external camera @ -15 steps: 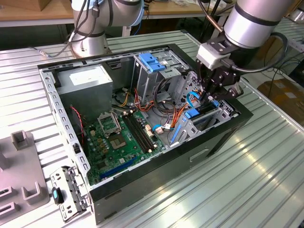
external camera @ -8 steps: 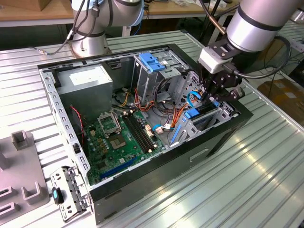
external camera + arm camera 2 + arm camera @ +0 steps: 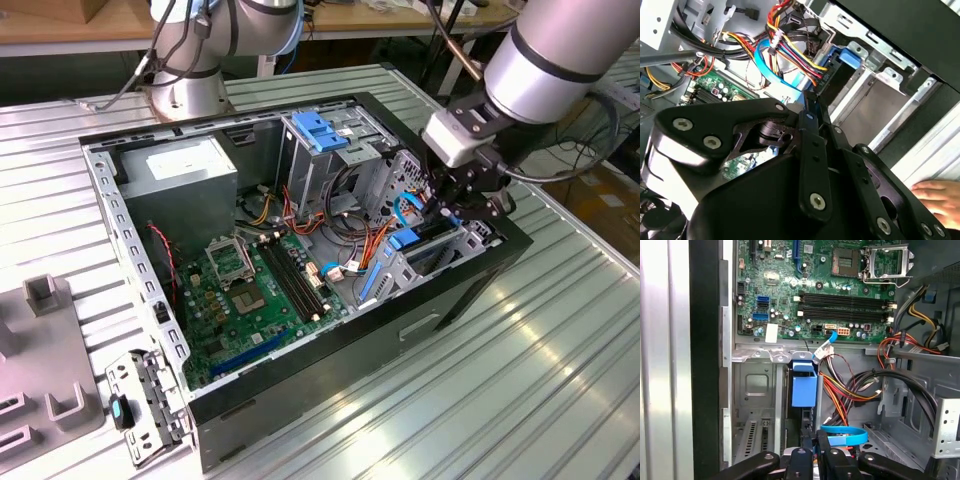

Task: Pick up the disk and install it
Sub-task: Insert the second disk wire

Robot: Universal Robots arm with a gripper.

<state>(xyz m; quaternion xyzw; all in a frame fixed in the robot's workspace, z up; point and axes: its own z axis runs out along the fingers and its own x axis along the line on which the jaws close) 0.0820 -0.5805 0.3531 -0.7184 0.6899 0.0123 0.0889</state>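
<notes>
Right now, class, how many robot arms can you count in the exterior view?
2. One arm reaches into the computer case from the exterior view's right; a second arm stands behind the case, upper left.

An open computer case (image 3: 330,330) is laid on its side on a ribbed metal bench (image 3: 520,390), its green motherboard (image 3: 250,290) exposed. The black end effector (image 3: 462,205) of a grey robot arm (image 3: 560,55) is lowered into the drive bay at the exterior view's right, just beside a blue plastic rail (image 3: 403,240) and bundled cables (image 3: 350,225). A grey power-supply box (image 3: 180,170) is seated in the far corner, near a metal cage (image 3: 320,150) topped with blue plastic. A second arm's base (image 3: 190,90) is mounted behind the case.
</notes>
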